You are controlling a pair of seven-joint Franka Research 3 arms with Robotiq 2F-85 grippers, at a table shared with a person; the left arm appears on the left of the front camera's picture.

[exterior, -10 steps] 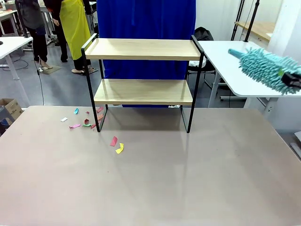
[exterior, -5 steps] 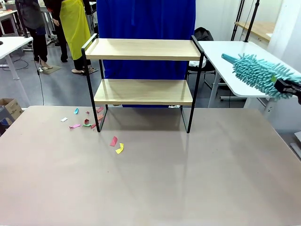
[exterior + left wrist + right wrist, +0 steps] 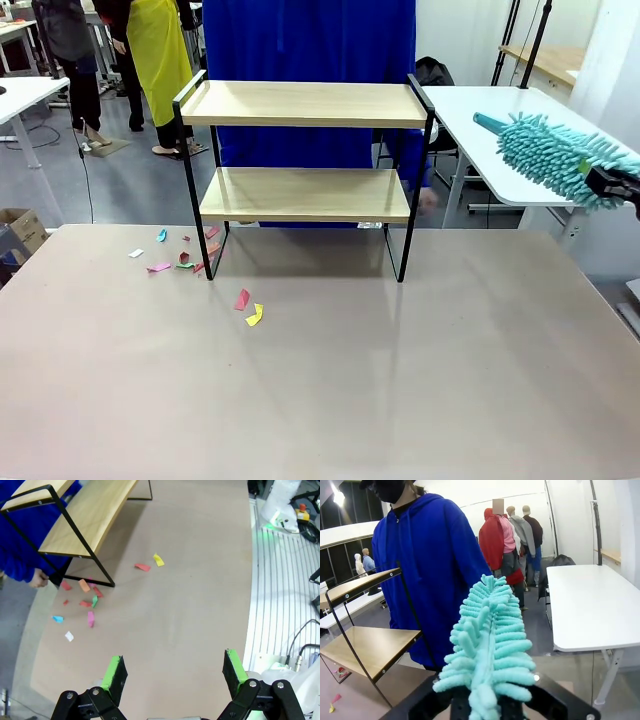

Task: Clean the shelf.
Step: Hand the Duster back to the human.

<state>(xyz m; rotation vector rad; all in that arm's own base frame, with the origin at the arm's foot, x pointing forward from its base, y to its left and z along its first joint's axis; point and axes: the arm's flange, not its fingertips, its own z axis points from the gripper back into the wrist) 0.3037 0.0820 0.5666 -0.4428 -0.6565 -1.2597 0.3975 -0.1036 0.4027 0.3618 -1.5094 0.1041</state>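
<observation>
Status: the shelf [image 3: 305, 170] sits at the far middle of the table [image 3: 400, 380], upright, four legs down. Both boards look bare from the front view, no scraps visible on either tier. I can't rule out fine dust at this resolution.

Debris is on the table, not the shelf: a cluster of paper scraps [image 3: 180, 255] just beside the shelf's front-left leg, plus a pink and a yellow scrap [image 3: 249, 307] a bit nearer the robot than that leg.

Right gripper [image 3: 487, 705] is clamped on the fluffy end of the teal duster [image 3: 555, 155], which hangs in the air well to the right of the shelf, roughly level with the top board, not touching it. Left gripper [image 3: 172, 672] has its fingers spread wide and nothing between them; it is hovering over the table, well apart from the shelf's left end.

Person in a blue hoodie [image 3: 427, 575] stands right behind the shelf.

Judgement: the shelf looks mostly done or near done. Possibly one more pass is left, and the scraps by the leg if they count.
</observation>
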